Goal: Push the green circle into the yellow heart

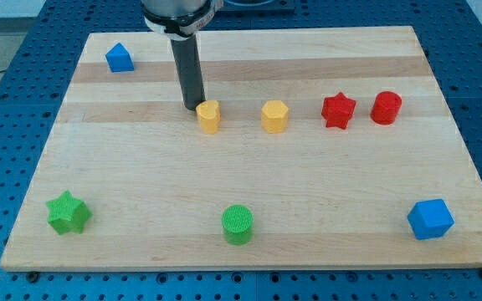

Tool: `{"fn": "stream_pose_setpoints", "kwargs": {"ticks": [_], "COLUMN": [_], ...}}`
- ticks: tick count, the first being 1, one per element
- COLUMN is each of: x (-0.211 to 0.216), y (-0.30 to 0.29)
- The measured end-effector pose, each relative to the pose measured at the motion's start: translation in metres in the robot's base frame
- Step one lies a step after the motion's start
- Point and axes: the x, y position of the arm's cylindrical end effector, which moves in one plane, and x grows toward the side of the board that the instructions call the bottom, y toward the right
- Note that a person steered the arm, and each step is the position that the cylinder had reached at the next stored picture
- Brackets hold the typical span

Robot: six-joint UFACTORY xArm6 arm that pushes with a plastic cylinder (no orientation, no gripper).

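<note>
Although it looks light, rigid and free-sliding, the ribbed green plastic circle sits near the wooden worktop's bottom edge; my tip, a graspless tool holding nothing, touches the yellow plastic heart. Push its bottom face centrally.

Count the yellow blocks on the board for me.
2. The yellow heart sits just right of my tip, in the upper middle. The other yellow block, roughly hexagonal, stands apart to the heart's right, left of the red star. None seems hidden.
</note>
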Motion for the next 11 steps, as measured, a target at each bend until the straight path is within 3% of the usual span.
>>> {"fn": "stream_pose_setpoints", "kwargs": {"ticks": [3,5,6,8,9,10,11], "x": [-0.024,0.049,0.117,0.152,0.177,0.235,0.247], "y": [-0.001,-0.101,-0.071,0.108,0.163,0.153,0.107]}}
